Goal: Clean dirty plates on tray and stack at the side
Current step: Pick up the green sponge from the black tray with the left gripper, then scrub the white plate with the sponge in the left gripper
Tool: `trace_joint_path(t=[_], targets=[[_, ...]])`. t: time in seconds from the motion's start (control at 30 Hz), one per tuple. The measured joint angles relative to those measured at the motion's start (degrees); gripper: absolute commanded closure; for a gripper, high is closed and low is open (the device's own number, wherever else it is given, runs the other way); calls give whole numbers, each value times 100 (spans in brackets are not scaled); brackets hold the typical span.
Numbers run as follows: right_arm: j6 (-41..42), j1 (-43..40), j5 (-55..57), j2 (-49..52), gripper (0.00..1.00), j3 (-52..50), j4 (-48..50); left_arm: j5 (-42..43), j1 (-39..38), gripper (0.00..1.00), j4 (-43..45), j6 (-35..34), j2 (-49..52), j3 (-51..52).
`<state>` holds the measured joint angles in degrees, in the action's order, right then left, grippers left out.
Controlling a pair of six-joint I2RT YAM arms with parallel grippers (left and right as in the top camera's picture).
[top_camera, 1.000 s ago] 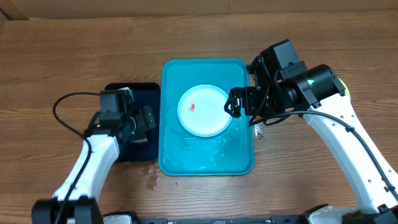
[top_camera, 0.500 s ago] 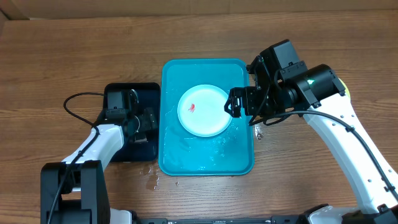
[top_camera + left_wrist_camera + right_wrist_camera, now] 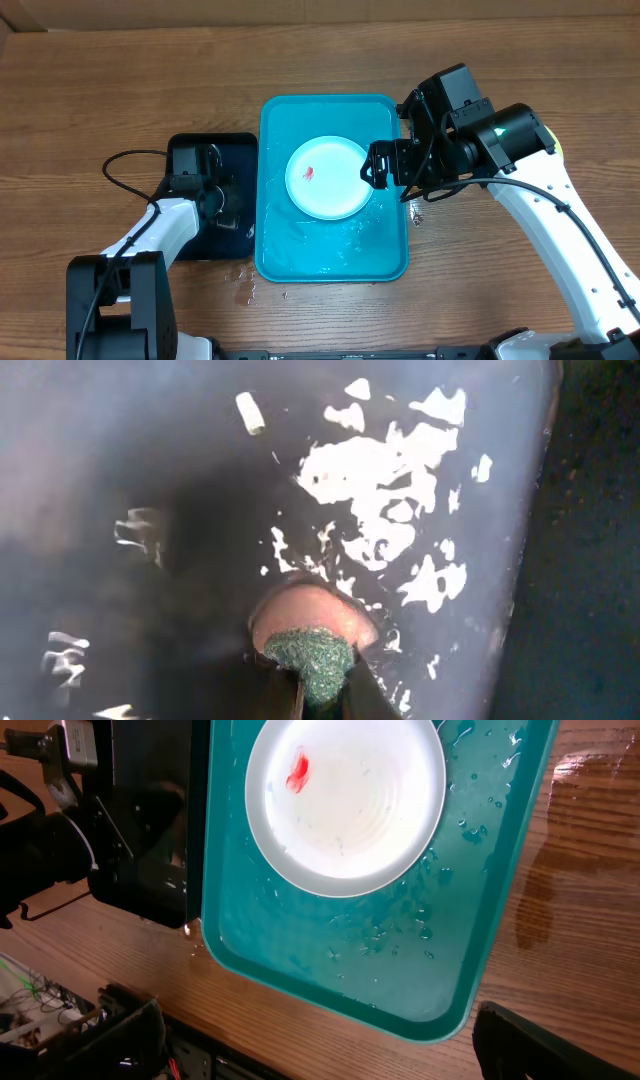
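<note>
Only the left wrist view shows the left end effector (image 3: pixel 318 695) clenched on a green scrub pad (image 3: pixel 308 652); overhead hides it. Wide open, the right end effector (image 3: pixel 318 1020) hangs beside the smeared plate (image 3: pixel 328 178) in the tray (image 3: pixel 300 255)

My overhead camera looks straight down on the desk (image 3: pixel 100 80) from well above. It takes in both arms, the turquoise tray (image 3: pixel 330 262), the plate (image 3: pixel 328 178) and the black tray (image 3: pixel 190 150) beside it. The left wrist camera faces down along the left claw (image 3: pixel 310 700), very close to the black tray's wet floor. It gives me only glare and a green scrub pad (image 3: pixel 308 655) at the fingertips. The right wrist camera sits higher and is angled down over the turquoise tray. With the overhead it shares that tray, the plate and a strip of the black tray.
</note>
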<state>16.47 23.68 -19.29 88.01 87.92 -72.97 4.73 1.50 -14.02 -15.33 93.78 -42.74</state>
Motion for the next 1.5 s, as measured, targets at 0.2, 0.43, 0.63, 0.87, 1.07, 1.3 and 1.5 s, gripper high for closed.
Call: trace_joint_path(t=[0.2, 0.43, 0.63, 0.87, 1.07, 1.3, 1.5], targets=[[4, -2, -2, 0, 0, 0, 0, 22, 0, 96, -166, 2, 0, -55], [0, -2, -4, 0, 0, 0, 101, -24, 0, 96, -1134, 0, -144, -459], [-44, -2, 9, 0, 0, -35, 461, -330, 0, 96, -1779, 7, -962, -1246], [-35, 4, 463, 81, 18, -603, 903, -177, -50, 96, -1996, 9, -1915, -1786], [240, 4, 907, 909, 34, -868, 1471, 382, -487, 96, -2188, 7, -2100, -1792], [334, 4, 994, 1851, 44, -879, 1893, 605, -1215, 96, -2225, -15, -1996, -1792], [435, 4, 1060, 2205, 50, -885, 2155, 647, -1622, 96, -2197, -131, -1545, -1792]])
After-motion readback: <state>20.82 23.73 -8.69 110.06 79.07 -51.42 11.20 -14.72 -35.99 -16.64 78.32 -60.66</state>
